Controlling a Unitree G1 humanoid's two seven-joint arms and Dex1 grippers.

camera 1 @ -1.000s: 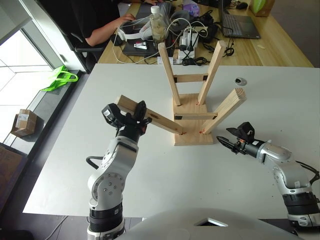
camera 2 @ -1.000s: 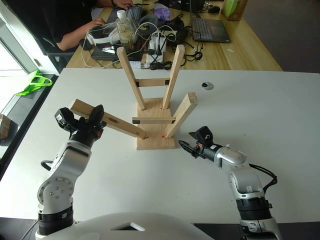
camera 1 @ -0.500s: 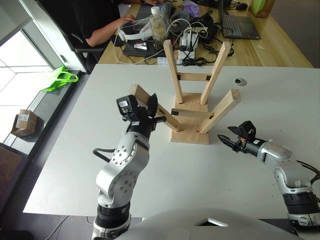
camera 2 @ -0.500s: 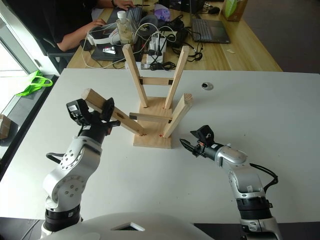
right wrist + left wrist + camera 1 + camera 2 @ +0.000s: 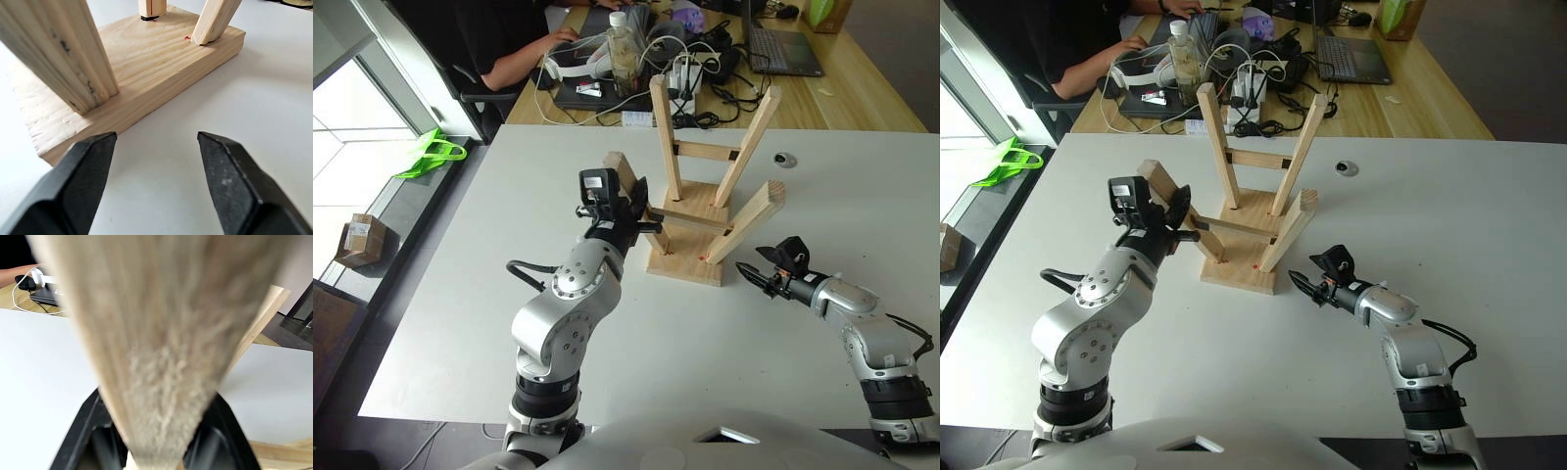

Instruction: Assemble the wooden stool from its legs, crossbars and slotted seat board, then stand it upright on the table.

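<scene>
The wooden stool rests upside down on the white table, its seat board flat and its legs pointing up. Two far legs are joined by a crossbar. My left gripper is shut on the near-left leg, which slants outward; in the left wrist view that leg runs between the black fingers. My right gripper is low over the table just right of the seat board, open, with nothing between its fingers. The seat board's edge lies just ahead of it.
A small round grommet is set in the table behind the stool. Beyond the table's far edge stands a wooden desk with a bottle, cables and a laptop. The table's left edge drops to the floor.
My left arm has swung right and forward with the leg, lifting it steeper; the stool has shifted and turned with it. The right gripper has barely moved.
</scene>
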